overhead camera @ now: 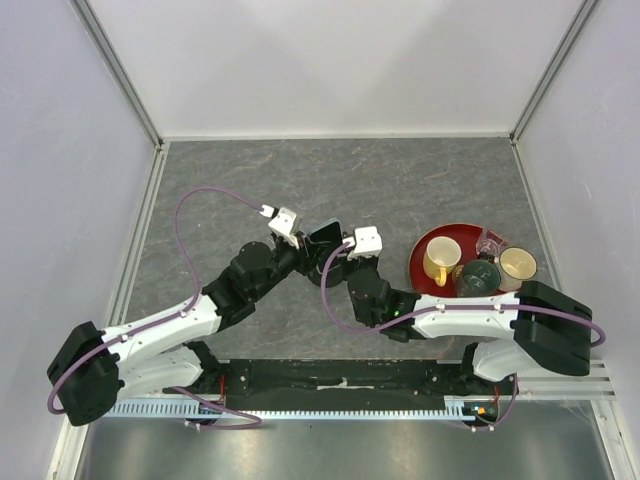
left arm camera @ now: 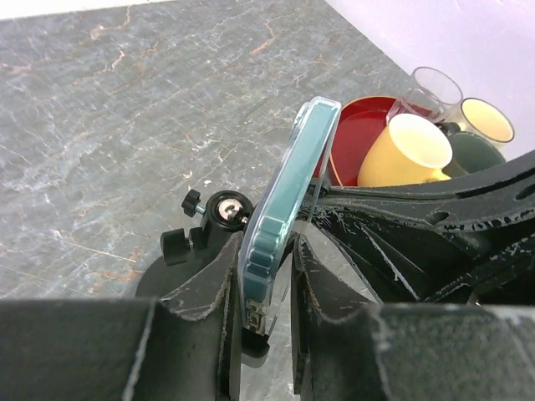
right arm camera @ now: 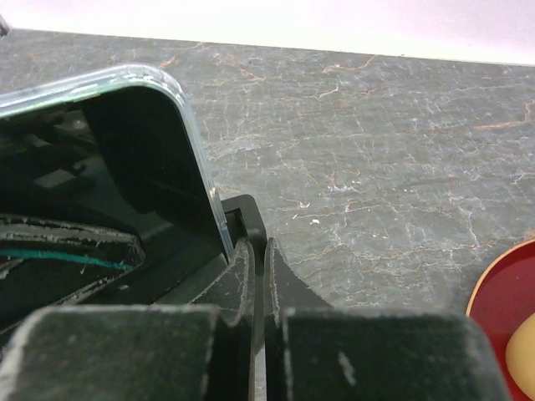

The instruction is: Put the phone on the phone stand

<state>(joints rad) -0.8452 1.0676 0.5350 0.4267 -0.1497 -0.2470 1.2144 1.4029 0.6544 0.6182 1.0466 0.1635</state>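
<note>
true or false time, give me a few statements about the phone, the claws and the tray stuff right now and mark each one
1. The phone stands on edge between the fingers of the left claw. True.
2. The red tray is empty. False: it holds mugs, among them the yellow mug, and a glass.
3. The right claw is wide open. False: it is shut.
4. The tray sits on the right arm's side of the table. True.

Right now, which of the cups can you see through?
The clear glass at the back of the group; the yellow mug, dark green mug and cream cup are all solid coloured.
</note>
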